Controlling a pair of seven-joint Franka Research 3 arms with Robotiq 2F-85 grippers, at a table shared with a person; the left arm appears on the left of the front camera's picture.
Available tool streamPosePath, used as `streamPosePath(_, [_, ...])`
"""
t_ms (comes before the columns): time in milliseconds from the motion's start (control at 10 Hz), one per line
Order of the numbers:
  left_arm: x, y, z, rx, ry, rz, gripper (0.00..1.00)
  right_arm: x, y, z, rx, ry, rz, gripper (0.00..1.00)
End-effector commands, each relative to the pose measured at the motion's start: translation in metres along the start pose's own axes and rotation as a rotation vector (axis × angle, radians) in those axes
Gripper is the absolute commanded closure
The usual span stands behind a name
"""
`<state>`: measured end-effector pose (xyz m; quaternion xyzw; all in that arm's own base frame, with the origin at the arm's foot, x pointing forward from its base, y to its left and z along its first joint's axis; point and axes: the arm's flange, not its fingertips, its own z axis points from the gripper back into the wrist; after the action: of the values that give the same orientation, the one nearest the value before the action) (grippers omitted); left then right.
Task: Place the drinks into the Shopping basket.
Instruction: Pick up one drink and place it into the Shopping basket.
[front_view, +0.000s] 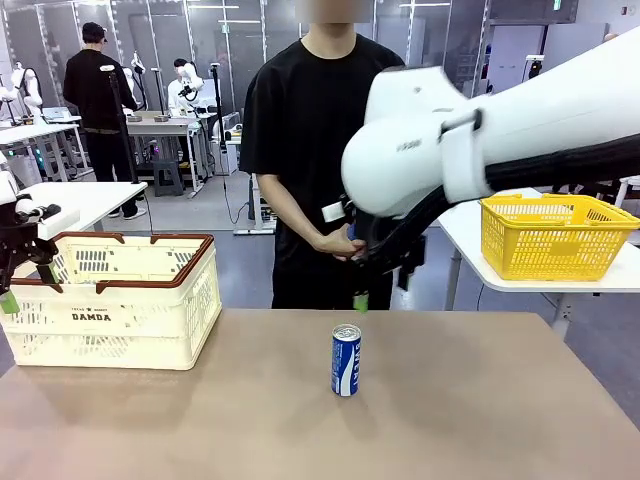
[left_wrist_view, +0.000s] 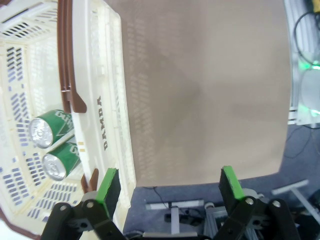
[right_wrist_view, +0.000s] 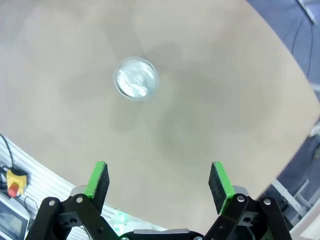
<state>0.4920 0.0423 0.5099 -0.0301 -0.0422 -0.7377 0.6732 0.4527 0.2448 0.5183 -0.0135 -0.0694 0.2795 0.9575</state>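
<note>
Two green cans (left_wrist_view: 47, 131) are stowed in the basket (front_view: 110, 300); the blue can (front_view: 346, 360) is left on the surface (front_view: 480, 420). The right pincer (right_wrist_view: 159, 172) (wide open, empty, like the left pincer (left_wrist_view: 170, 177)) is not yet above it; it must first be brought over the can.

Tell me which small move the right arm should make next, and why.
Probably bring the open right gripper over the blue can: it stands upright on the table, ahead of the fingers, while two green cans are already in the basket.
</note>
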Motion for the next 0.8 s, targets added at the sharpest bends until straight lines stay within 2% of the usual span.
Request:
streamPosePath(0, [0.000, -0.003, 0.002, -0.009, 0.007, -0.001, 0.00, -0.036, -0.053, 0.016, -0.024, 0.022, -0.065, 0.00])
streamPosePath(300, [0.000, -0.003, 0.002, -0.009, 0.007, -0.001, 0.00, -0.100, -0.144, 0.034, -0.042, -0.005, -0.266, 0.00])
streamPosePath(500, [0.000, -0.003, 0.002, -0.009, 0.007, -0.001, 0.00, -0.129, -0.174, 0.031, -0.018, -0.018, -0.343, 0.00])
streamPosePath(700, [0.000, -0.003, 0.002, -0.009, 0.007, -0.001, 0.00, -0.139, -0.186, 0.025, 0.002, -0.032, -0.378, 0.00])
